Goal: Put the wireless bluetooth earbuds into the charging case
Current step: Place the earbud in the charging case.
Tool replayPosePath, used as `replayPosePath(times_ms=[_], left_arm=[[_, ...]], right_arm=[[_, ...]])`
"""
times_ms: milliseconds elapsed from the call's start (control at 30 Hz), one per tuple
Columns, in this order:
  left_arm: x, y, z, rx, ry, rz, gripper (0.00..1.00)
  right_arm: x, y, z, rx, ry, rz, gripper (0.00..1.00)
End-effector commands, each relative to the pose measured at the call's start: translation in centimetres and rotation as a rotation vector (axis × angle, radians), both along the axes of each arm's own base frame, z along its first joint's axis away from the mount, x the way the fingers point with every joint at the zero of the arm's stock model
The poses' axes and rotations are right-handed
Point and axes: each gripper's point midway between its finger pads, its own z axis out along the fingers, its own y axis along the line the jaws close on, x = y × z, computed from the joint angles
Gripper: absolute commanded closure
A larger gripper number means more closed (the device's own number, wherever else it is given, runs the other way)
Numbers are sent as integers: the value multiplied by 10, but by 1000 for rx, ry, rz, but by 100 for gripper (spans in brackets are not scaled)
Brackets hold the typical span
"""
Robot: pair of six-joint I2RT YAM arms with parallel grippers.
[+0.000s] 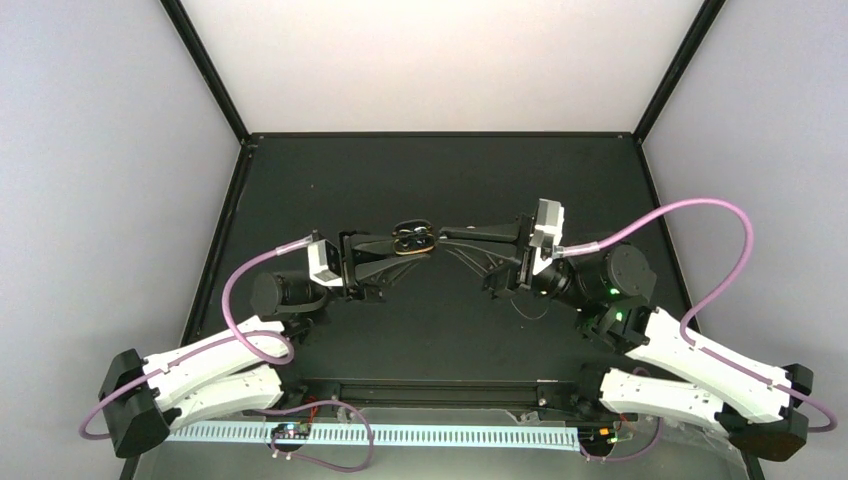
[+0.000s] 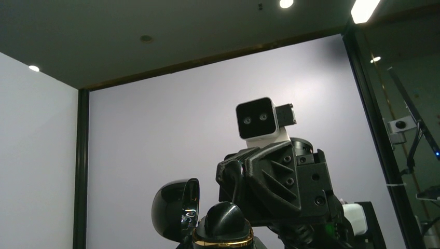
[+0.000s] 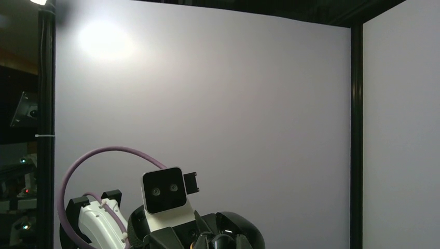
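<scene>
Where the two arms meet at mid-table, charging case (image 1: 413, 238): sitting right between both sets of fingertips.
Left gripper (image 1: 400, 246): at the case's 9 o'clock, clamped tight on it.
Right gripper (image 1: 443, 237): at 3 o'clock, jaws closed right down, tips at the case. What they pinch, can't tell.
Shell: glossy black and rounded, with a dome (image 2: 225, 218) above a thin gold band (image 2: 223, 241).
Lid (image 2: 176, 208): swung up at the dome's 10 o'clock, mirror-shiny.
Contents: too dark and small to call, earbuds not made out.
Table (image 1: 440, 170): flat matte black.
</scene>
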Motion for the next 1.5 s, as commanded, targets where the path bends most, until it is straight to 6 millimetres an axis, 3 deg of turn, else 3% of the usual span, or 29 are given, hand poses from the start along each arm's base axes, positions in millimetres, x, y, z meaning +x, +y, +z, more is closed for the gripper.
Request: replayPosePath(times_ms=[0, 367, 633, 833, 1100, 1467], left_arm=[[-16, 18, 35, -124, -73, -34, 98], [-20, 33, 58, -209, -43, -70, 98], [-27, 21, 71, -152, 34, -232, 98], [-32, 7, 65, -74, 54, -320, 98], [-23, -5, 43, -4, 66, -267, 98], [-34, -25, 29, 88, 17, -368, 98]], right_arm=[[-5, -17, 18, 71, -12, -19, 99], [-19, -56, 35, 130, -77, -71, 99], [-29, -43, 28, 99, -167, -23, 99], [-39, -38, 28, 82, -228, 16, 99], [-54, -39, 20, 44, -301, 59, 99], [-63, -32, 13, 5, -346, 115, 99]])
